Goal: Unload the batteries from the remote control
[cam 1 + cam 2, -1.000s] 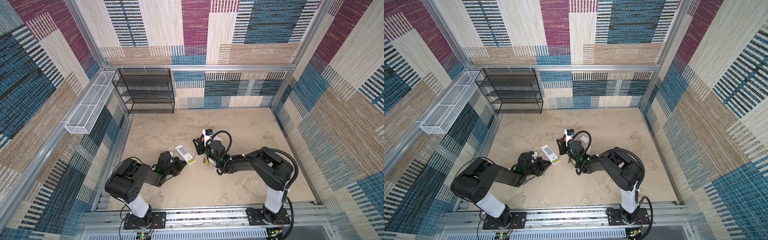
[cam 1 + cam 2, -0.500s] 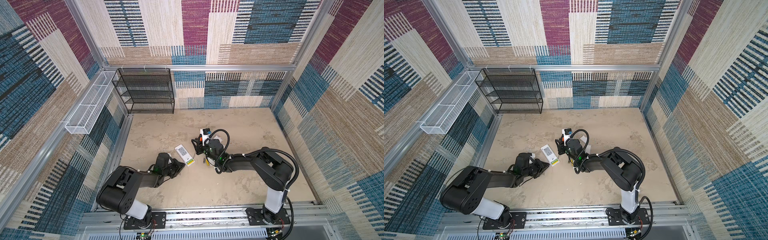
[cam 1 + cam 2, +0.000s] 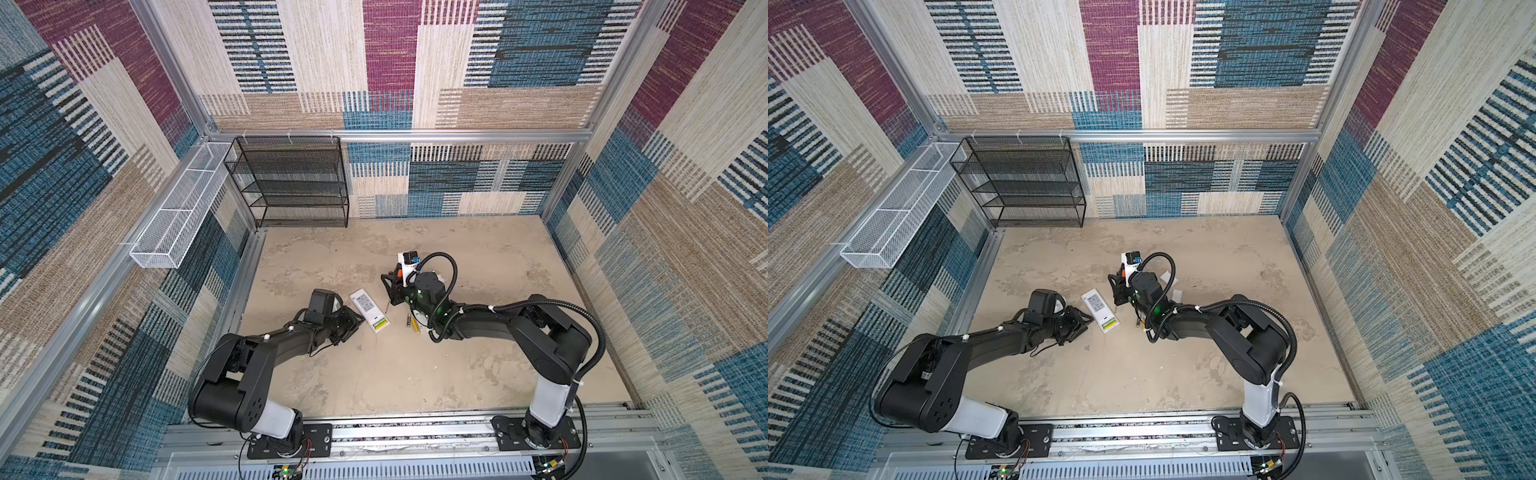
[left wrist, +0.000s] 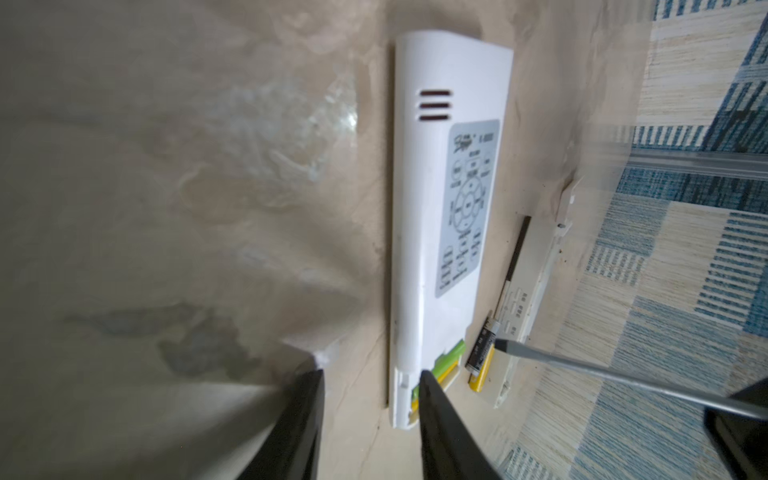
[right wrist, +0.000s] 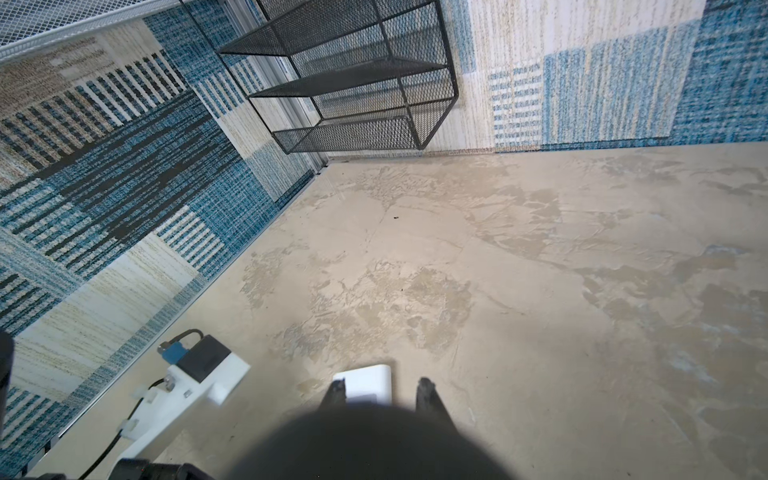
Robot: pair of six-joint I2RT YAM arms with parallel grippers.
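Two batteries [image 4: 448,360], one yellow-green and one yellow, lie side by side in the open compartment at one end of the white remote control [image 4: 449,187]. The remote lies flat on the beige worktop [image 3: 457,374], label side up, between the two arms in both top views.

Two loose batteries [image 4: 481,357], one dark and one yellow, lie on the worktop just beside the compartment end of the remote. They sit between the remote and a second white remote, which also lies flat on the worktop.

Left pincer [image 4: 372,374]: fingers apart, gripping nothing. The corner of the remote at the compartment end lies between the fingertips. In the wrist view one finger crosses in front of the batteries; the other stands off the remote's edge with bare worktop showing between. Contact with the remote cannot be determined.

Right pincer [image 3: 392,291]: clamped on the handle of a screwdriver [image 4: 602,371], with the shaft angled down. The flat tip is near the loose batteries and just beside the remote's long edge. Whether the tip touches anything cannot be determined.
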